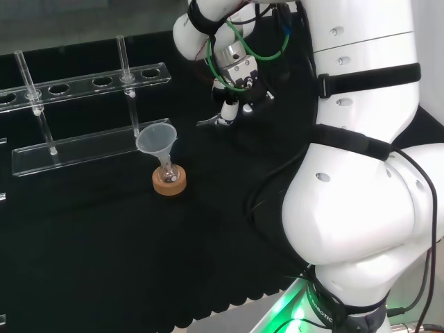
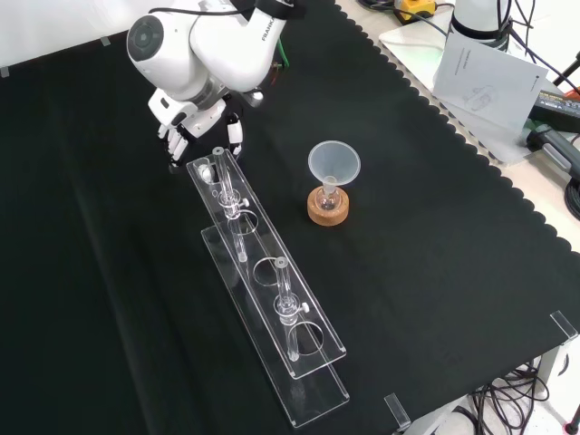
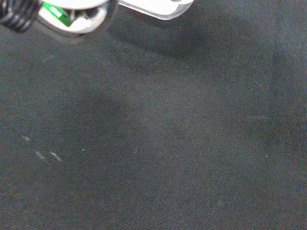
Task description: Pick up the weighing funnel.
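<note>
Your hand hangs low over the black cloth. A small pale, clear piece that I take for a scoop sits just beside it, at about 8 o'clock of the hand in the head view. The hand is about half open, but you cannot tell from these views whether it has the piece or merely touches it.

That piece is your first risk: a clear, light scoop may skid across the cloth if you brush it (judge contact from the head view). The second is the clear rack, whose end stands near the hand at 5 o'clock in the front view and could be clipped. The funnel stands farther off in its small flask on the cork ring. It looks top-heavy, so a wide sweep could tip it.
</note>
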{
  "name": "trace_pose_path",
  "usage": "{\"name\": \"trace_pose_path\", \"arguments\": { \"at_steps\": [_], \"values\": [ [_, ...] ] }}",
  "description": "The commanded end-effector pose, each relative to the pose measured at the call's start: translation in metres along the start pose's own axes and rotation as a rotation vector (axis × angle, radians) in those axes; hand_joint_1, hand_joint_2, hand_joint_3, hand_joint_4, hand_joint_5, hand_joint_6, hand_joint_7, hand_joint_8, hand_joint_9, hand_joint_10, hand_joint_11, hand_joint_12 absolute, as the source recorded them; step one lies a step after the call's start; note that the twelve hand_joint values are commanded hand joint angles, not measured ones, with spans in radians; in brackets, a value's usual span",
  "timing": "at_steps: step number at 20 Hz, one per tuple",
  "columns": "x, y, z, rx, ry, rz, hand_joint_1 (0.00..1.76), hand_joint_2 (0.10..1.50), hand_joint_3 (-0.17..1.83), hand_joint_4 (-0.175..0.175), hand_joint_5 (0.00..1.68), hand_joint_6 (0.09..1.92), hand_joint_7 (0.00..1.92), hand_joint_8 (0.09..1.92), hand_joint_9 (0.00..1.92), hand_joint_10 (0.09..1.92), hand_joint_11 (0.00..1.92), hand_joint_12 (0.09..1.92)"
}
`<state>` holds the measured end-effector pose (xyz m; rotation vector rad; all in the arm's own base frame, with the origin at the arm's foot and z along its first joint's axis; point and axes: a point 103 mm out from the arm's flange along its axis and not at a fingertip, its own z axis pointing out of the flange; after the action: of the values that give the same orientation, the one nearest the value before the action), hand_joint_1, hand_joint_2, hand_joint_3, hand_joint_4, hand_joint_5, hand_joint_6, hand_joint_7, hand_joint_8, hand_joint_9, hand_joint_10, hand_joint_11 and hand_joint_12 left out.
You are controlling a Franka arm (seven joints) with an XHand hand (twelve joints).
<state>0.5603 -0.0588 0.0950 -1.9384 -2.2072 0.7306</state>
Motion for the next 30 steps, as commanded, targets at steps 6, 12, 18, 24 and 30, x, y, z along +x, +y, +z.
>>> {"name": "trace_pose_path", "arguments": {
  "at_steps": [6,12,18,24,30],
  "values": [
    [-0.002,0.007,0.01,0.0,-0.019,0.008,0.91,0.61,0.54,0.013,0.69,0.57,0.52,0.65,0.73,0.5,0.47,1.31],
    [-0.003,0.014,0.013,-0.017,-0.009,0.01,0.91,0.6,0.55,0.036,0.78,0.67,0.53,0.65,0.74,0.5,0.48,1.3],
    [-0.001,0.017,0.015,-0.026,-0.009,0.013,0.91,0.6,0.56,0.038,0.79,0.69,0.53,0.65,0.75,0.5,0.49,1.3],
    [0.0,0.021,0.017,-0.018,0.004,0.016,0.91,0.6,0.57,0.035,0.77,0.72,0.54,0.65,0.75,0.49,0.49,1.3],
    [0.001,0.023,0.019,-0.015,0.006,0.02,0.91,0.6,0.57,0.037,0.78,0.73,0.54,0.65,0.76,0.49,0.49,1.3]
  ]
}}
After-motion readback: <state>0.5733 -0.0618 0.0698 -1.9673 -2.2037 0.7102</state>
